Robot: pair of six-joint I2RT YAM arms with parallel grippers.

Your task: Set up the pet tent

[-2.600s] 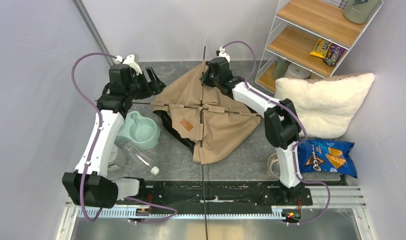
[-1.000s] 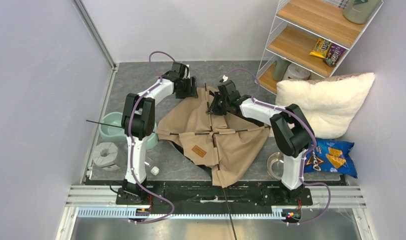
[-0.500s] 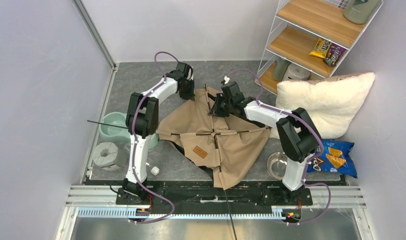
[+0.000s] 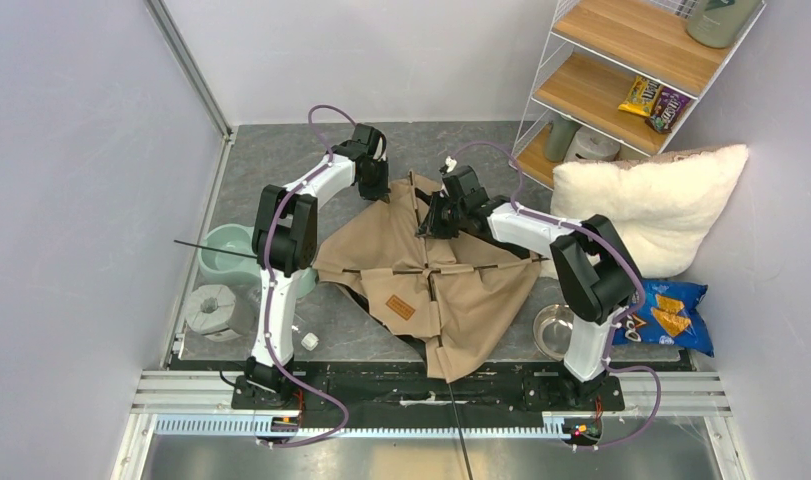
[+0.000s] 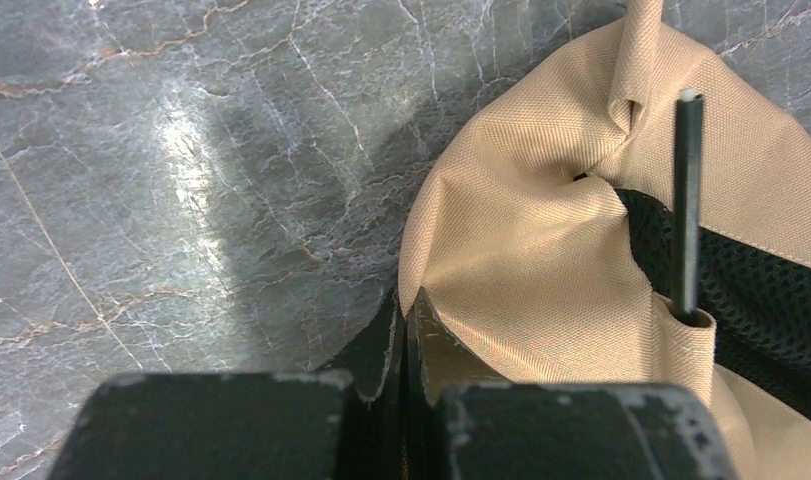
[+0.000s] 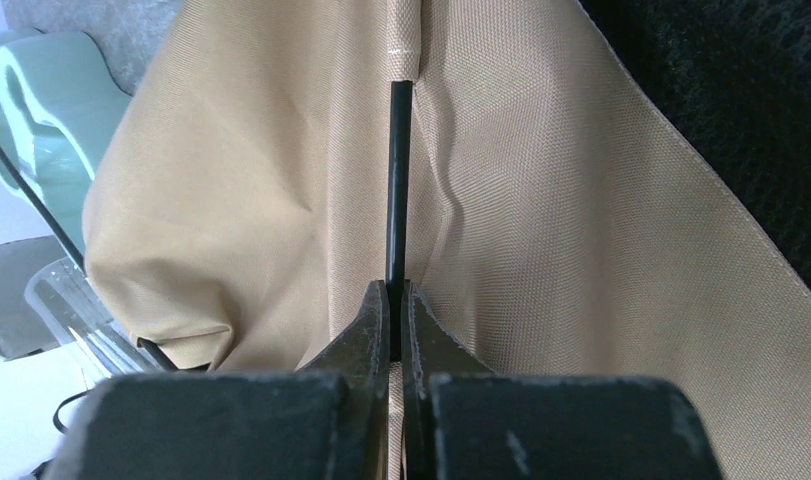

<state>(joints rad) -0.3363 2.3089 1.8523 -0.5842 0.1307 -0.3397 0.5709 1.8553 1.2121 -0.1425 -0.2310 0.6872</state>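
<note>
The pet tent (image 4: 451,280) lies slack on the stone floor, tan fabric with thin black poles crossing at its middle and a brown label patch (image 4: 398,307). My left gripper (image 4: 373,187) is at the tent's far left corner, shut on a fold of the tan fabric (image 5: 521,240). Beside that fold a black pole end (image 5: 687,200) sticks out of a sleeve over the black mesh base (image 5: 771,320). My right gripper (image 4: 428,222) is over the tent's far side, shut on a black pole (image 6: 397,190) where it leaves its fabric sleeve.
A green bowl (image 4: 224,255) and a grey roll (image 4: 213,305) sit at the left. One pole tip (image 4: 196,243) juts out over the bowl. A white pillow (image 4: 646,205), chips bag (image 4: 666,312), metal bowl (image 4: 551,328) and wire shelf (image 4: 631,70) stand at the right.
The left arm swung from the left side to the tent's far corner and its gripper closed on the fabric. The right gripper kept its hold on the pole, moving lower and nearer to me.
</note>
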